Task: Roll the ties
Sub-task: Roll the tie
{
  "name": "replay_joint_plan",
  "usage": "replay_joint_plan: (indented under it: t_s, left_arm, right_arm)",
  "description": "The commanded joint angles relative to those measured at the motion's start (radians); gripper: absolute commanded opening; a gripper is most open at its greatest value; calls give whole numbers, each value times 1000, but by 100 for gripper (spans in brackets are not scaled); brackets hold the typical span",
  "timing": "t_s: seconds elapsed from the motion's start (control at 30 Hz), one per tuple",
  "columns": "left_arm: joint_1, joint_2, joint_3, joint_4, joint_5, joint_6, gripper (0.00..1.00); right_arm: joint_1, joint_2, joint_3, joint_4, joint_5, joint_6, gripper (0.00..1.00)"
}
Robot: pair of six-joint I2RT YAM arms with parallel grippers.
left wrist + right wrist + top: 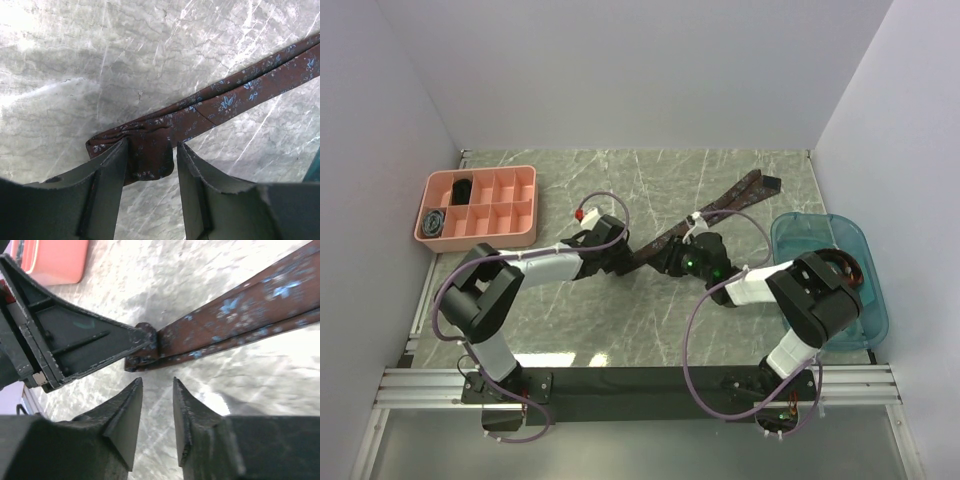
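A dark maroon patterned tie (720, 205) lies as a long diagonal strip on the marble table, its far end at the back right. Its near end is folded over (150, 150). My left gripper (628, 255) straddles that fold (150, 150). One finger (107, 175) touches the cloth and a sliver of space remains at the other, so the jaws are not clamped. My right gripper (157, 382) hovers just short of the same folded end of the tie (240, 320), open with a narrow gap and nothing between its fingers. The left gripper's finger (100, 340) shows there too.
A pink compartment tray (480, 205) stands at the back left, with two dark coils (437, 221) in its cells. A translucent blue bin (820, 222) sits at the right edge, partly under my right arm. White walls close in the table on three sides.
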State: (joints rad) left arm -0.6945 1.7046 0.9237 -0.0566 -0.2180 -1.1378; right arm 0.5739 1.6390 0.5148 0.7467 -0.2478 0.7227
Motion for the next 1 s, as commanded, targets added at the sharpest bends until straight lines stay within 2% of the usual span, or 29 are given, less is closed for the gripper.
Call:
replay_joint_plan:
  t_s: [0.0,0.2,0.33,0.4,0.57,0.7,0.97]
  left_arm:
    - [-8,23,32,-35,0,19,50]
    - [-8,39,55,-58,-15,27,52]
    - [-10,62,72,-71,-11,16,57]
    - [-11,75,78,-77,-9,7,60]
    - [-20,81,78,-75,-7,1,67]
    - [-19,69,70,-63,-3,-8,76]
    - [-20,38,52,-35,19,-33,80]
  right_arm:
    - [-40,-47,33,-65,-26,-67,37]
    - [-49,-39,132,-214,-76,-149,36]
    - [-43,-2,145,-147,-145,-120,39]
    - [-36,25,152,-130,-145,-106,42]
    - [-31,71,168,-90,-159,-78,43]
    - [-16,96,157,-54,-154,-72,43]
    - [43,151,105,166,-68,18,48]
